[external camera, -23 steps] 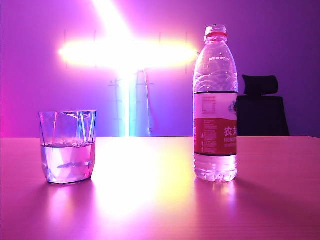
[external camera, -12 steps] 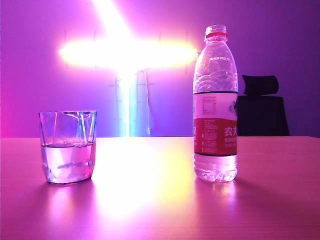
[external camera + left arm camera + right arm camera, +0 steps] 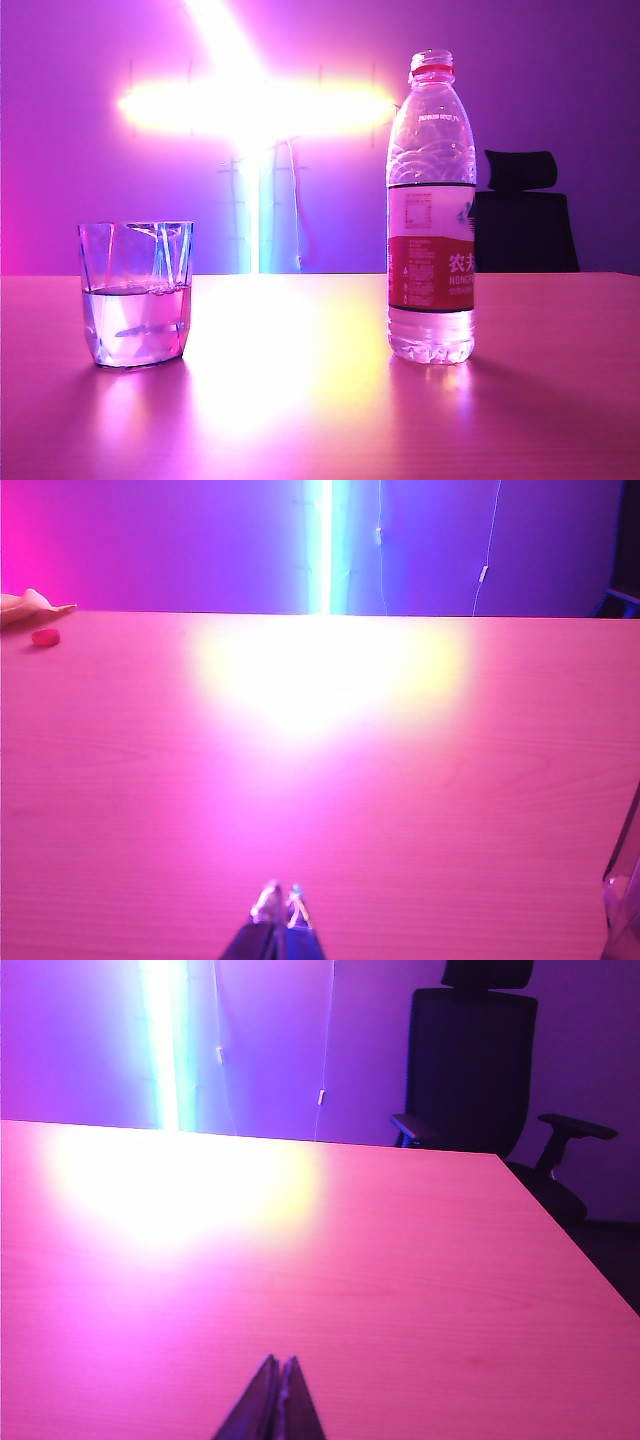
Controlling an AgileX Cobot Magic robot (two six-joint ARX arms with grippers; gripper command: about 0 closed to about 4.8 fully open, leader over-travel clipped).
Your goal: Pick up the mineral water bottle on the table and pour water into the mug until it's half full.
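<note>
The mineral water bottle (image 3: 431, 205) stands upright on the counter (image 3: 300, 420), well apart from the mug (image 3: 135, 293), out of both wrist views. The left pincer (image 3: 279, 905) and right pincer (image 3: 279, 1372), tips pressed together and empty, hover low over bare counter. The bottle is clear, ribbed, uncapped, red-ringed; the faceted mug holds water (image 3: 137, 325) nearly halfway.

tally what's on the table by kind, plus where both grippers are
Bottles: 1, the mineral water bottle, upright, uncapped.
Tumblers: 1, the mug, about half full of water.
Bottle caps: 1, a red cap near the table edge.
Grippers: 2, left gripper and right gripper, both shut, empty, low over the table.
Total: 5
</note>
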